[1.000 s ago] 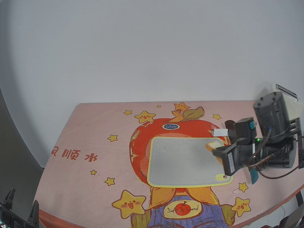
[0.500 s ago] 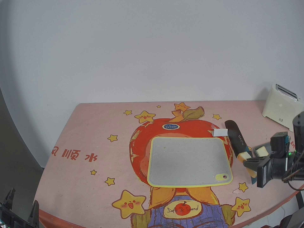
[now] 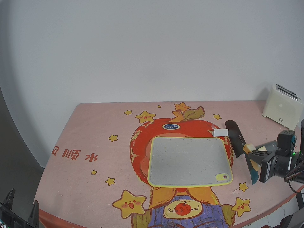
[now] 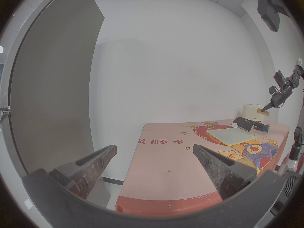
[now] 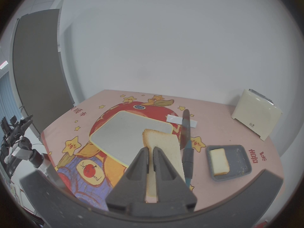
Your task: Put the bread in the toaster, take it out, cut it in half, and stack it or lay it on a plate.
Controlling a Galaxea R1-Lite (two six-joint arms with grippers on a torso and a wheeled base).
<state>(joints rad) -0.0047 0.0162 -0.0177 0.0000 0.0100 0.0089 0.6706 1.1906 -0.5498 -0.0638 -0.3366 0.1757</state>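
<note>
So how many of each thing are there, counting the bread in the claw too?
Bread pieces: 2 (one in the right claw, one on the plate)
Plate: 1
Knife: 1
Toaster: 1
Cutting board: 1
White block: 1
Total: 7

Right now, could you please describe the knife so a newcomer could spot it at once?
Start at the grey cutting board mid-table. Just off its right edge, toward the grey plate, lies the knife: the only long thing there, black blade, blue handle.
</note>
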